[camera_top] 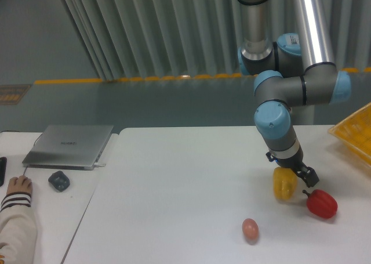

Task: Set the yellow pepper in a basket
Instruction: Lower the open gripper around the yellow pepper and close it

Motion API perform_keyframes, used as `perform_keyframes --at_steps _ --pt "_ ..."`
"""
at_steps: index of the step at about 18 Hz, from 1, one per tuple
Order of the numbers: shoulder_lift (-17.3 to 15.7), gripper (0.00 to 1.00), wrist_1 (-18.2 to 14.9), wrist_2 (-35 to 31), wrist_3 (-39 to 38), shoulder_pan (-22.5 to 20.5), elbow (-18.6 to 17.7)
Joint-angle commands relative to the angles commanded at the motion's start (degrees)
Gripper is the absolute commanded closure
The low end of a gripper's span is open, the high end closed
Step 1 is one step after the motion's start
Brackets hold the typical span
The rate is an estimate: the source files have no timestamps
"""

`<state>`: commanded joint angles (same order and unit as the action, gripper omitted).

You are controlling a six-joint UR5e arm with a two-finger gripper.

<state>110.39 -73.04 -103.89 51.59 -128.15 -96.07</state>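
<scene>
Just above the yellow pepper (284,184), the gripper (302,175) is open and not holding it; I read this from the pepper resting below the fingertips, though the jaws themselves are small and dark at this range. The pepper sits right of centre over the white table (185,177). It still rests on the surface.

Neighbours: the red pepper (322,203) lies just beside it, lower right. The egg (250,228) is lower left, near but apart. The basket (355,132) shows only as a corner at the right edge, farther back.

Step in hand, as I judge it: reach and line up to grasp the yellow pepper. My advice to myself:
- Once it is gripped, raise straight up first, so the red pepper is not dragged or nudged.
- Gain enough height to pass the basket's raised rim before moving right and back.
- Move gently; the glossy lobed skin may slip in a two-finger pinch.
- Release low over the lattice, well inside the rim.

Orientation: the pepper's long axis stands close to upright, tilted slightly, top toward the gripper at upper right. I cannot make out the stem.
</scene>
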Motion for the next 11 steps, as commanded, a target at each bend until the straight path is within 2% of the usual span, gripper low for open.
perform_keyframes --at_steps 11 --pt "-1.6 0.00 -0.8 -0.2 -1.4 1.4 0.0"
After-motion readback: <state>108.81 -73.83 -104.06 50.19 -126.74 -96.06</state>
